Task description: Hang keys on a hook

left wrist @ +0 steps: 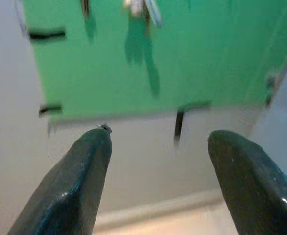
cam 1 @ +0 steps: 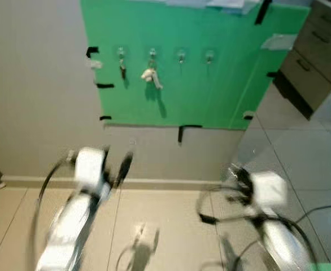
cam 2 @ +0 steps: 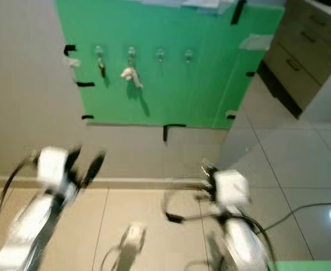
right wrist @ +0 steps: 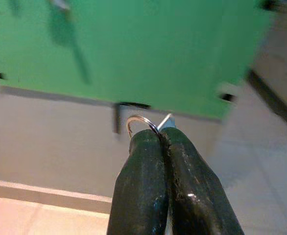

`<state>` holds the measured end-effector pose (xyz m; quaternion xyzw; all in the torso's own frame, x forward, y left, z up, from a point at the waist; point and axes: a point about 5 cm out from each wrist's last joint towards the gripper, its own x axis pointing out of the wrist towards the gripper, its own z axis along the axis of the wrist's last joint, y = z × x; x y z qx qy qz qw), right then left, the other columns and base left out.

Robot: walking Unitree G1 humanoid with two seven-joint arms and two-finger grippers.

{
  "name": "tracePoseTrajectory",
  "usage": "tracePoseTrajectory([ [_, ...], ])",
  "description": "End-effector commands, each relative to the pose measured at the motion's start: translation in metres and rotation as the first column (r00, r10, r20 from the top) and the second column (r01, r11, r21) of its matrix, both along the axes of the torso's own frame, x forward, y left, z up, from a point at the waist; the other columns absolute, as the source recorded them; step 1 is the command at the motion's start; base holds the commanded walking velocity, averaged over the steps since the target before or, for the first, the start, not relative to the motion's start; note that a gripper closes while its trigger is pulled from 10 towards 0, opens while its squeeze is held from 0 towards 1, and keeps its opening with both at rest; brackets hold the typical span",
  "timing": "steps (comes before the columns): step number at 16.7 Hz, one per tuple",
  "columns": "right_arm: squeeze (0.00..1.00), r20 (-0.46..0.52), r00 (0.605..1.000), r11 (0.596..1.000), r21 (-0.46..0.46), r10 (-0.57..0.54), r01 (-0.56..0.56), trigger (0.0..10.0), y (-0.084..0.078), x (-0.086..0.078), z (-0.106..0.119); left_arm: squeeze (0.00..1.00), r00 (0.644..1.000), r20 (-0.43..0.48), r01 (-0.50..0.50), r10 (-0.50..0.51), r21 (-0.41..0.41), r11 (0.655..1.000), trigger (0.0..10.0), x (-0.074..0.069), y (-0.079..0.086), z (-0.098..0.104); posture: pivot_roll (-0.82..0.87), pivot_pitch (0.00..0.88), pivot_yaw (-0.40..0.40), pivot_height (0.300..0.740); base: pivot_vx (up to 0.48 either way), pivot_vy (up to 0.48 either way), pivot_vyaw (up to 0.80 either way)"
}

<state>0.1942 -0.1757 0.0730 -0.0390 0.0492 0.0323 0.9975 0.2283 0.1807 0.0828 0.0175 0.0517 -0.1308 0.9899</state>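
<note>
R gripper (right wrist: 159,134) fingers pinched the key ring (right wrist: 139,123): light, stiff, prob slippery; hold near rim. L gripper (left wrist: 158,142) fingers gaped, empty.

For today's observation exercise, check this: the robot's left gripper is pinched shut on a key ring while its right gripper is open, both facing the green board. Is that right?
The sides are swapped. In the right wrist view the right gripper is shut on the key ring; in the left wrist view the left gripper is open. Both do face the green board.

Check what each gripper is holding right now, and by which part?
The right gripper pinches a key ring at its fingertips, the loop poking out above. The left gripper is open and holds nothing.
</note>
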Motion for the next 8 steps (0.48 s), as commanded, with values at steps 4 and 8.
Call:
tracePoseTrajectory([
  [4,0.0,0.066,0.998,0.999,0.039,0.013,-0.015,10.0,0.017,-0.002,-0.003,0.0,0.994,0.11,-0.016,0.012,0.036,0.999,10.0,0.011,-0.01,0.026,0.03,0.0,-0.022,0.74,0.0,0.0,0.0],
  [8,0.0,0.11,0.991,0.997,0.041,-0.076,0.072,10.0,0.007,0.006,-0.003,0.0,0.956,0.147,-0.257,0.254,0.003,0.966,10.0,0.01,0.01,0.032,0.03,0.0,-0.031,0.74,0.166,0.293,0.0],
])
